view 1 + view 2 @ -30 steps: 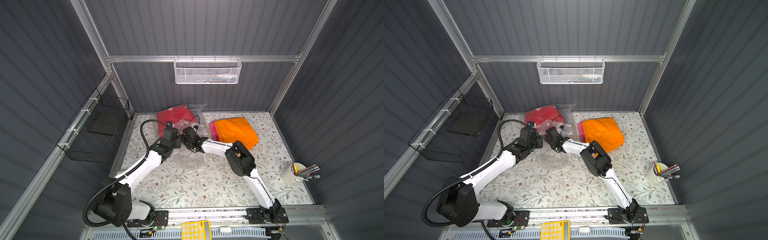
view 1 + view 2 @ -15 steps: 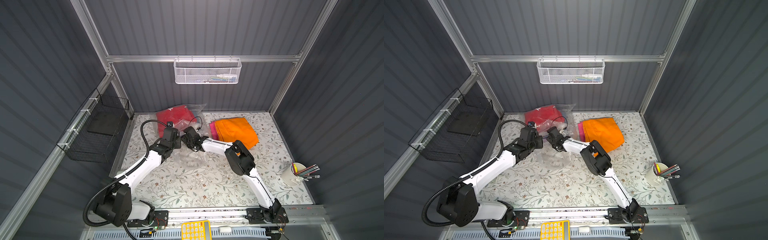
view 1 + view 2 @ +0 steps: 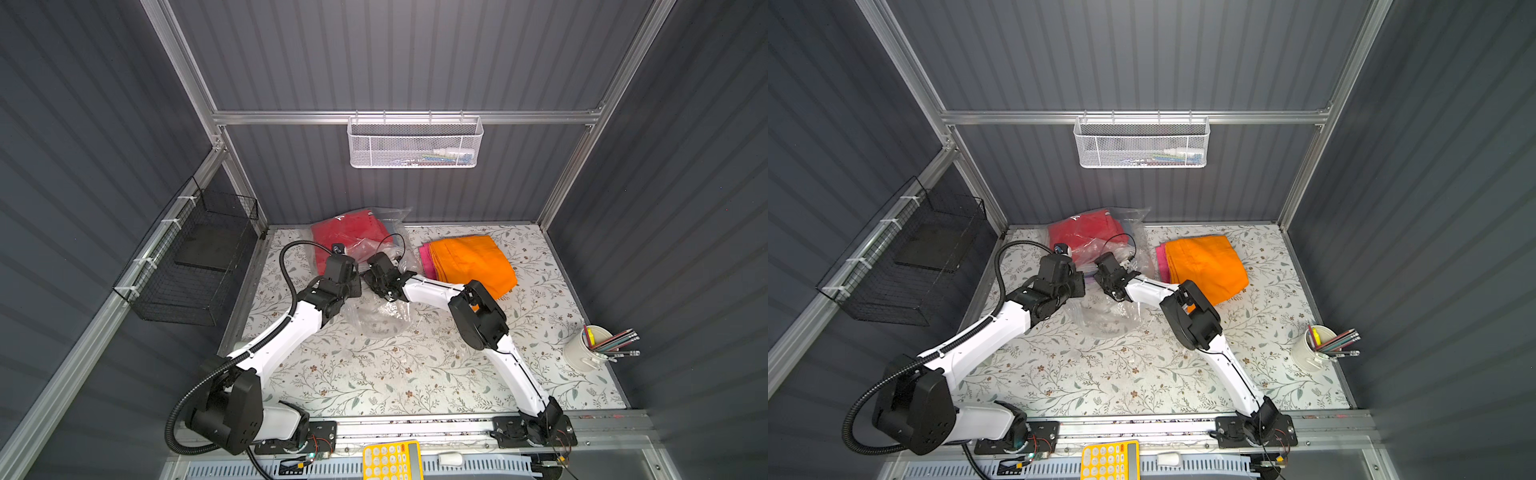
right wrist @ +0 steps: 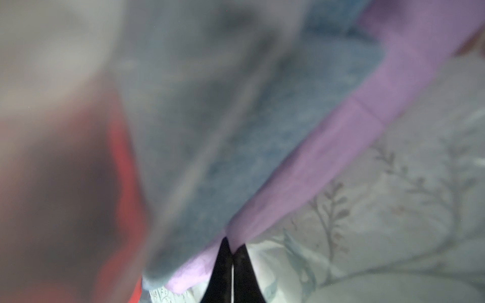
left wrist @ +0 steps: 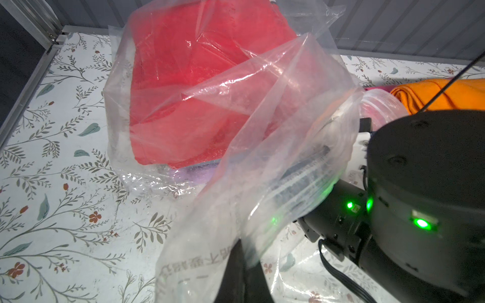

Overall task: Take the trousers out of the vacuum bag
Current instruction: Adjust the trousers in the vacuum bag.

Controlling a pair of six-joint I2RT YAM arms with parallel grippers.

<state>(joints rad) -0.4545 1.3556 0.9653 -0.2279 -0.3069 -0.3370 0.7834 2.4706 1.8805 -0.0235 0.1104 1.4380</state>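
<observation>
The clear vacuum bag (image 3: 376,316) lies at the back of the table, crumpled, with red trousers (image 3: 345,232) inside it. My left gripper (image 5: 242,249) is shut on the bag's film near its mouth. My right gripper (image 4: 231,249) reaches into the mouth beside it, shut, its tips pinching the edge of the lilac trousers (image 4: 328,147). Those lie under light blue denim trousers (image 4: 262,118). Orange trousers (image 3: 469,264) lie folded outside the bag to the right, on top of hot pink trousers (image 3: 424,259). In both top views the wrists hide the fingertips.
A white mesh basket (image 3: 415,143) hangs on the back wall and a black wire basket (image 3: 199,257) on the left wall. A white cup of pencils (image 3: 590,347) stands at the right edge. A yellow calculator (image 3: 390,461) lies in front of the rail.
My right gripper has pushed slightly deeper into the bag mouth and its jaws have closed. The left arm has stayed put with its hold on the film.
</observation>
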